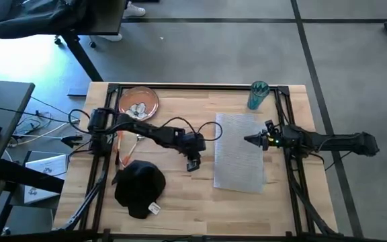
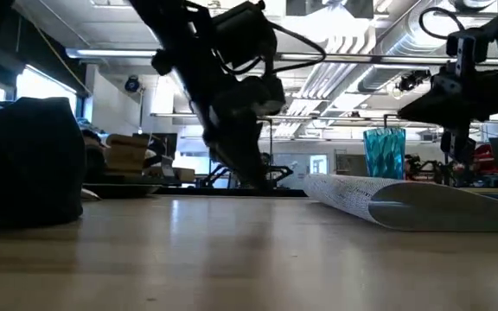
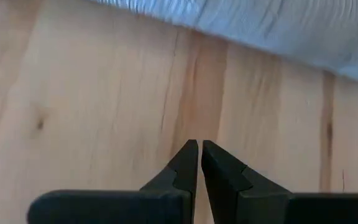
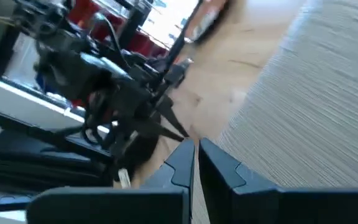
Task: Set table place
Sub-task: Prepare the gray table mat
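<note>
A grey woven placemat (image 1: 239, 153) lies on the table (image 1: 180, 202) right of centre; one edge (image 2: 344, 192) curls up. My left gripper (image 1: 193, 163), shut, points down at bare wood just left of the mat (image 3: 278, 25). My right gripper (image 1: 250, 140), shut, hangs above the mat's far right part (image 4: 303, 93), clear of it in the low view (image 2: 405, 111). A teal cup (image 1: 258, 95) stands at the far right. An orange-brown plate (image 1: 138, 102) sits far left, orange-handled cutlery (image 1: 121, 146) near it, and a bunched black napkin (image 1: 140, 188) at the near left.
A black rail frame (image 1: 200, 86) edges the tabletop. The left arm's cables (image 1: 200, 128) loop over the table's middle. Bare wood shows along the near edge (image 1: 207, 212) and between the napkin and the mat. Desks and cables stand off the table's left side.
</note>
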Robot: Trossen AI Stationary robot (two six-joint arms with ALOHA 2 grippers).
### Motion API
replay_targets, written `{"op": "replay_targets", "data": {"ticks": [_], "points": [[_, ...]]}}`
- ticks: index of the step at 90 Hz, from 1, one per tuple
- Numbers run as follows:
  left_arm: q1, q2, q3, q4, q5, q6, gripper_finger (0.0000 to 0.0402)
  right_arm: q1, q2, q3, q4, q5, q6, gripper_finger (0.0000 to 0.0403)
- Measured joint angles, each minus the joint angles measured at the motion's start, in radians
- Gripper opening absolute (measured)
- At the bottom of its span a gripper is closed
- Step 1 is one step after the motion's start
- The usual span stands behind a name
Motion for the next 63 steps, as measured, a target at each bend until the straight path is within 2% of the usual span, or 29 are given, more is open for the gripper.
{"op": "replay_targets", "data": {"ticks": [11,30,37,45,54,63], "points": [[-0.033,-0.039,0.0,-0.108,-0.027,0.016,0.001,0.041,0.003,0.002,0.127,-0.005,-0.058,0.0005],[-0.104,-0.156,-0.001,-0.227,-0.187,0.018,0.001,0.153,0.138,0.151,0.057,0.079,-0.194,0.0005],[-0.114,-0.212,-0.033,-0.194,-0.215,0.025,0.001,0.19,0.237,0.242,-0.063,0.11,-0.234,0.0005],[-0.096,-0.282,-0.125,-0.072,-0.207,0.022,0.001,0.228,0.375,0.355,-0.23,0.139,-0.248,0.0005],[-0.06,-0.325,-0.245,0.116,-0.189,0.014,0.001,0.262,0.532,0.473,-0.487,0.162,-0.223,0.0005],[-0.021,-0.312,-0.325,0.261,-0.138,0.007,0.001,0.28,0.663,0.576,-0.767,0.19,-0.158,0.0005]]}}
